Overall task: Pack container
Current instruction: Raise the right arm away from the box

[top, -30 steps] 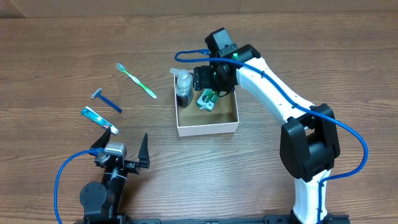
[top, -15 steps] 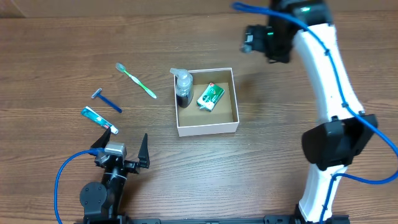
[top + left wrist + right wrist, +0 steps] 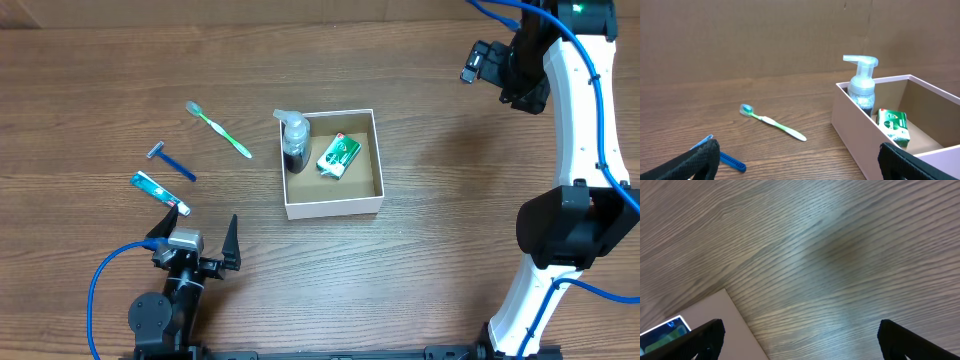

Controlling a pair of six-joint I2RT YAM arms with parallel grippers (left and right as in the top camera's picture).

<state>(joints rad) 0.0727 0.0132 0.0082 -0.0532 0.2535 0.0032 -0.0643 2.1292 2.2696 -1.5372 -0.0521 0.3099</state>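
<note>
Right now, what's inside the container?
The container holds a pump bottle with dark liquid against its left wall and a green-and-white packet beside it. The rest of the brown floor shows bare; anything under those two is hidden.

bottle [image 3: 293, 140] and packet [image 3: 338, 157] in container [image 3: 335, 205]

Right gripper [image 3: 480, 62] no longer down over the container [image 3: 333, 207], now swung away toward the far right, well apart from it, fingers spread and empty, green-and-white packet [image 3: 338, 157] now lying free inside the box
</note>
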